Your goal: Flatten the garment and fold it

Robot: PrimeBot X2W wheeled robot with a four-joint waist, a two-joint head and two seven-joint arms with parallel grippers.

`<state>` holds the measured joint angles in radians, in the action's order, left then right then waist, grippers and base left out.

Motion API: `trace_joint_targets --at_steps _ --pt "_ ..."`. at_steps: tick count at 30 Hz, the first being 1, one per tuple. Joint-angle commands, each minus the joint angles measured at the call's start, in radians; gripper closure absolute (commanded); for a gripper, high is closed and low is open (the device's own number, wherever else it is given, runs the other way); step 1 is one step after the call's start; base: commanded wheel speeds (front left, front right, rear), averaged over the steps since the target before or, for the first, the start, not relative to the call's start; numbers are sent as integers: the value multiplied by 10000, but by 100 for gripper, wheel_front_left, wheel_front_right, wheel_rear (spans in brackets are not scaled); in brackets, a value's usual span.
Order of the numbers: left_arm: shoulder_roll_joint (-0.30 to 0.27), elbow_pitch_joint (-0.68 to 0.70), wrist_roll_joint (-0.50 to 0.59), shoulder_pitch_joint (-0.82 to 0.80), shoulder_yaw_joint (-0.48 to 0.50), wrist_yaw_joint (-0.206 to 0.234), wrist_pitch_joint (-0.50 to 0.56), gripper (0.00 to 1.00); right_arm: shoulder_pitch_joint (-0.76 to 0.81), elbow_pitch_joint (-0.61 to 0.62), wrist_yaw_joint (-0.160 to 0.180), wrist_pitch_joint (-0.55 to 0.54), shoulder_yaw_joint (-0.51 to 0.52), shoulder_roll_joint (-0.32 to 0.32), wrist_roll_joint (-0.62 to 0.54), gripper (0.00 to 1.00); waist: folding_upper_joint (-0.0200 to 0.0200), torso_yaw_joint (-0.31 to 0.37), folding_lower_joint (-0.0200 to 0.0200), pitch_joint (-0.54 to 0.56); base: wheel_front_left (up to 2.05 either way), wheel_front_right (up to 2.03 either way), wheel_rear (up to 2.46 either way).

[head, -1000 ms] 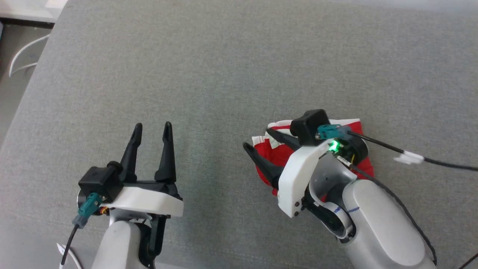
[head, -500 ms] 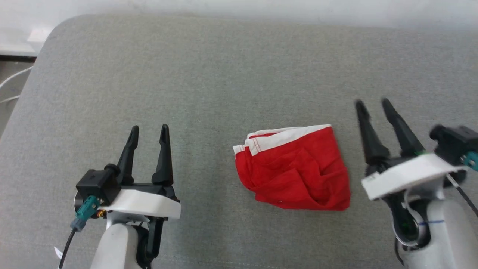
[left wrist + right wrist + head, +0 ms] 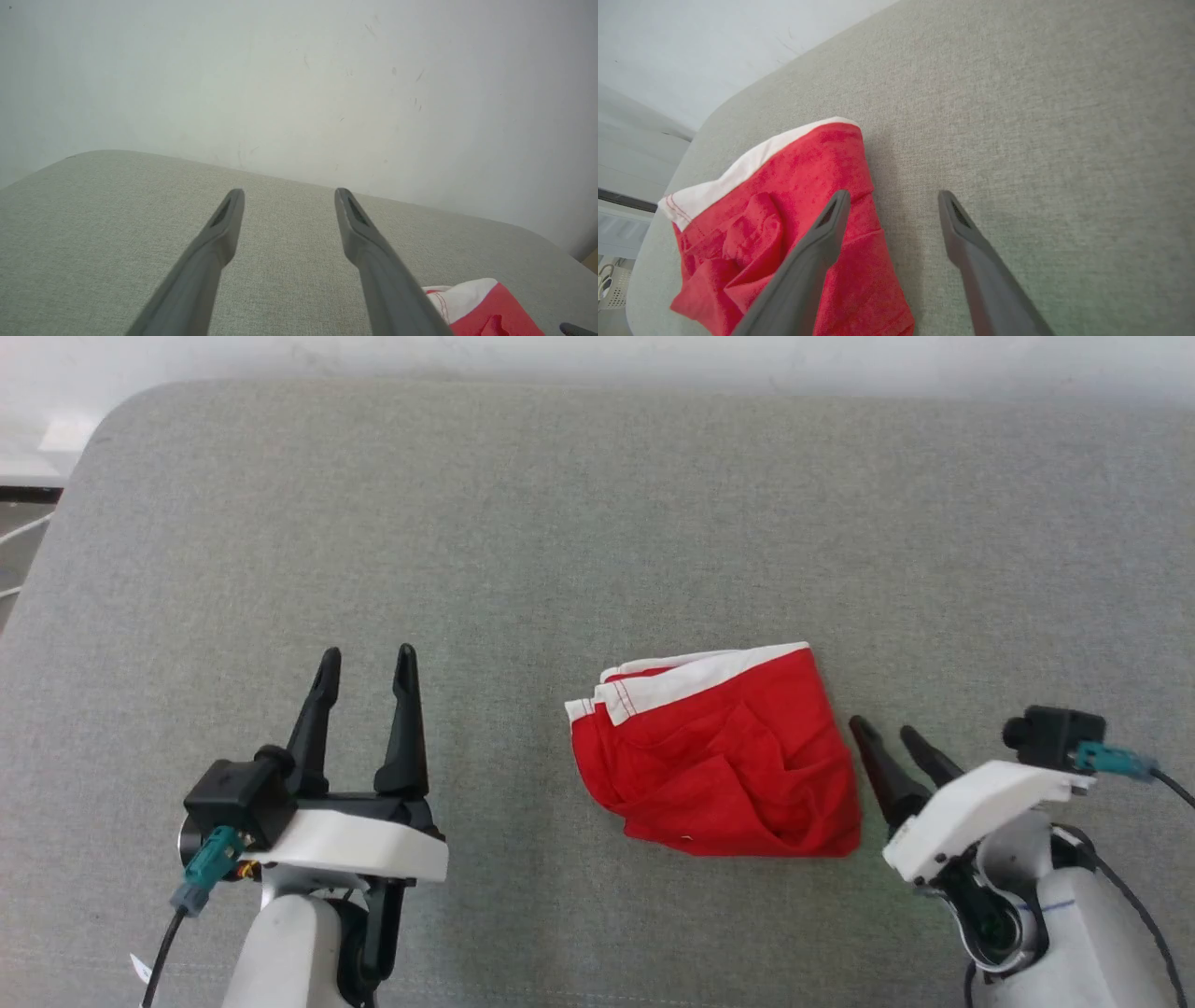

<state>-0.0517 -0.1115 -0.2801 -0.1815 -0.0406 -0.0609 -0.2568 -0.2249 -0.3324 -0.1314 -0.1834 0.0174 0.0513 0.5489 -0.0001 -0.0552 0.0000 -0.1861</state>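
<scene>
Garment (image 3: pixel 719 765) lies in the lower centre of the head view, a little right of the middle, on the grey fabric surface (image 3: pixel 560 523). Red cloth gathered into a compact, roughly four-sided packet. More than one layer shows at its left end, where white-trimmed edges stack. White band (image 3: pixel 695 677) runs along the upper edge. No lettering on the face that shows. Top layer rumpled: creases and a raised pucker near the middle, lower edge curved rather than straight.

Left claw (image 3: pixel 367 651), lower left of head view: fingers apart, nothing between them, well apart from the garment. Left wrist view agrees: bare surface between the fingers, pale wall (image 3: pixel 299 70) beyond, a corner of red and white at the lower right of the frame.

Right claw (image 3: pixel 879 726), lower right of head view: fingers apart, empty, tips just beside the garment's right edge and not on it, as far as that view tells. In the right wrist view one finger crosses the red cloth in the frame; contact cannot be told from there.

Judgement on progress: folding looks largely done. The garment is down to a small packet and neither claw holds cloth. Flattening is the weaker half, since the packet sits puffy and creased. Left, if anything: press or smooth the top layer and square the stacked left corner. The job may count as finished as it lies; cannot say from these views
</scene>
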Motion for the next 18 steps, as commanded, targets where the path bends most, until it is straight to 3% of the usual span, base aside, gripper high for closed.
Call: trace_joint_targets --at_steps 1,8,9,11,13,14,18 --pt "14 38 77 75 16 -65 -49 0 -363 -266 7 -213 -155 -10 94 0 1 -64 0 -92 0 0 0" --pt "14 -11 40 17 -35 -74 -49 0 -894 -1270 7 -1336 -905 -10 642 0 1 -259 0 -210 0 0 0" --pt "14 -30 31 18 -46 -73 -49 0 -923 -1395 7 -1566 -1015 -10 664 4 1 -287 0 -206 0 0 0" --pt "14 -71 12 32 -70 -67 -49 0 -961 -1608 7 -1956 -1149 -10 650 59 1 -333 0 -186 0 0 0" --pt "14 -105 2 51 -93 -62 -49 0 -989 -1700 7 -2202 -1245 -11 572 92 1 -364 0 -150 0 0 0" --pt "14 -119 0 64 -100 -59 -49 0 -997 -1705 7 -2287 -1288 -11 541 100 1 -368 0 -127 0 0 0" --pt "14 -144 2 188 -33 -23 -49 0 -1098 -1358 7 -2485 -1653 -11 85 100 1 -197 0 1 0 0 0"
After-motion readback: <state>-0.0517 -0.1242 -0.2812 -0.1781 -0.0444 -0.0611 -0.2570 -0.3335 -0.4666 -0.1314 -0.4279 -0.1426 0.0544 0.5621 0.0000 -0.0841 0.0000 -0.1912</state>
